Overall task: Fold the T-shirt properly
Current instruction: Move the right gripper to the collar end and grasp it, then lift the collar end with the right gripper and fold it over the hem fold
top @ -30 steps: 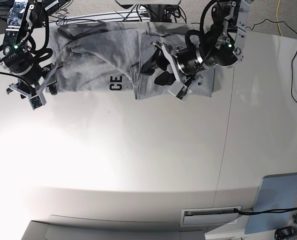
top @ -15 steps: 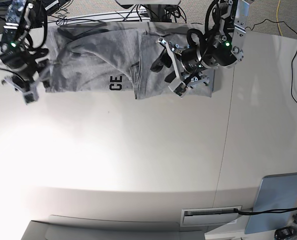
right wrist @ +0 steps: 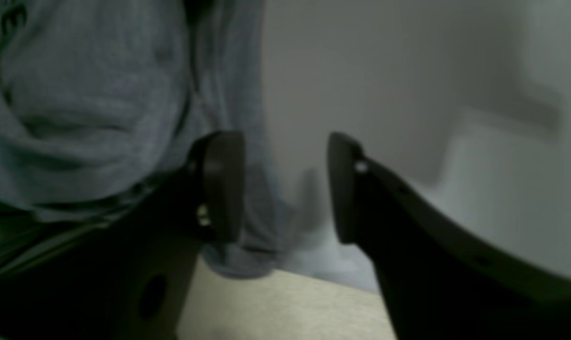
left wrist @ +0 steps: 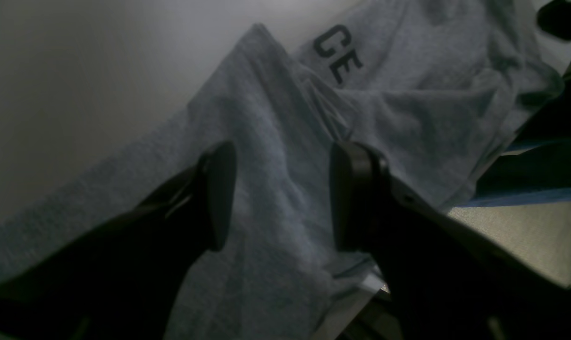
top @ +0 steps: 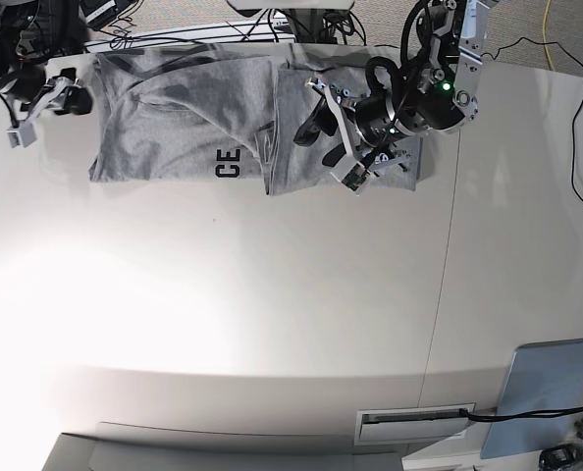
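While both side panels of the T-shirt [top: 193, 137] look folded inward beneath my wide, empty left gripper [top: 336, 137], my right gripper [top: 38, 103] hangs empty well away from it; crosswise folds remain, I judge.

Right claw [top: 38, 111] moved clear of the T-shirt [top: 174, 137] and drawn outward, left claw [top: 339, 132] pulled back slightly, cloth unchanged.
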Available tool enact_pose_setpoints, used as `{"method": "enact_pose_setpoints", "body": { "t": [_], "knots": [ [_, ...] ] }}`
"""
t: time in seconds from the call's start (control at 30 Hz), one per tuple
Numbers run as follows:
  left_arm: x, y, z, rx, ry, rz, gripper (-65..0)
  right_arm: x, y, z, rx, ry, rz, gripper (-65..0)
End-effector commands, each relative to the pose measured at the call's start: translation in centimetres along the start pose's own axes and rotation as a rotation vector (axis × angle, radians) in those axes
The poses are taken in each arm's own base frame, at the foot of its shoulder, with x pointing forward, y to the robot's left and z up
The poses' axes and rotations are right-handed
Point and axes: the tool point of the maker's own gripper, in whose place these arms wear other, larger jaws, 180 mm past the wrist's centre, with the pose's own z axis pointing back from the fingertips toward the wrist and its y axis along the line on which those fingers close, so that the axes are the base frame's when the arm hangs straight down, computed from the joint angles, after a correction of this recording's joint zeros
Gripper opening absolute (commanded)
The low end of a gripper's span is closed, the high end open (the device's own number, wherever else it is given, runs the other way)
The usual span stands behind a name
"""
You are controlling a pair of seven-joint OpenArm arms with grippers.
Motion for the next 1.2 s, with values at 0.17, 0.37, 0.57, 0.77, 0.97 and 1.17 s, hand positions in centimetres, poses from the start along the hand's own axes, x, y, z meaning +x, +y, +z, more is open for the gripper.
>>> {"method": "enact_pose_setpoints", "body": {
  "t": [0.17,0.37,0.57,0.77,0.97,1.17],
  "knots": [
    [1.1,-0.2,0.3,-0.009,-0.043,-0.012,-32.7,0.8,0.8,-0.3,0.031,-0.007,0.04,-32.3],
    [1.1,-0.2,0.3,-0.009,-0.043,-0.012,-32.9,1.5,1.6,-1.5,0.037,-0.01,-0.013,-32.3],
    [1.1,-0.2,0.3,-0.009,-0.042,-0.012,-32.9,2.2,2.7,-3.2,0.041,0.012,-0.018,-32.3],
    [1.1,-0.2,0.3,-0.009,-0.042,-0.012,-32.9,1.0,4.9,-4.7,0.101,0.086,0.011,-32.4],
    [1.1,-0.2,0.3,-0.008,-0.043,-0.013,-32.9,0.5,6.7,-5.4,0.161,0.106,0.023,-32.4],
    [1.1,-0.2,0.3,-0.008,-0.042,-0.012,-32.9,0.5,7.2,-5.8,0.173,0.088,0.014,-50.1]
  ]
}}
